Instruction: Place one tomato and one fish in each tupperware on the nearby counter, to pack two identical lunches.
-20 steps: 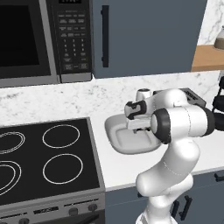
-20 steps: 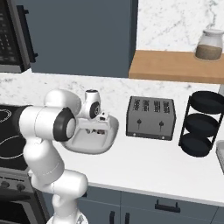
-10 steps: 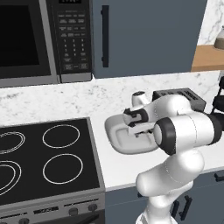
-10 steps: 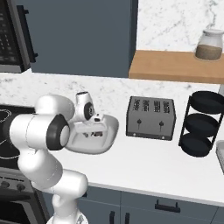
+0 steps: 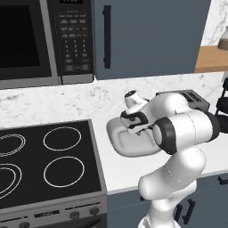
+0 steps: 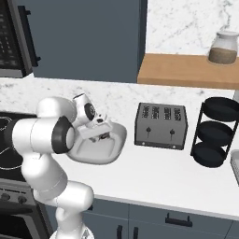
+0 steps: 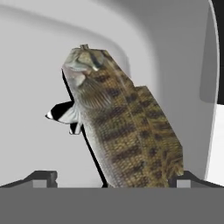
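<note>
1. The gripper (image 5: pixel 137 130) sits mid-frame in the left base view, down low over the tupperware (image 5: pixel 119 143). In the right base view it's left of centre at (image 6: pixel 101 135), also right over the grey tray (image 6: pixel 116 145).
2. The hand view is where the good stuff is: the fish (image 7: pixel 124 127) takes up the middle of the frame, head toward the upper left, body running down to the bottom edge between the two finger tips (image 7: pixel 43 178). It's mottled brownish-green with dark bars and a small black-and-white fin poking out on its left side.
3. The fingers are spread fairly wide, one in the lower left and one in the lower right. The right one looks to be up against the fish's body, and the left one has a clear gap to it. Honestly I can't tell if it's actually pinching the fish or not, since the contact spot is cut off at the bottom.
4. Behind the fish it's all light grey tray floor, with the tray wall and rim curving up along the right edge of the hand view, so the fish is inside or just over the tray.
5. The tray rests on the white counter (image 5: pixel 103 167), just beside the black stovetop (image 5: pixel 44 164), which fills the lower left of the left base view.
6. The toaster (image 6: pixel 161 126) is at centre-right of the right base view, near the tray but not touching it, and a black tiered rack (image 6: pixel 215 133) is further right.
7. The microwave (image 5: pixel 40 40) is in the upper left of the left base view.
</note>
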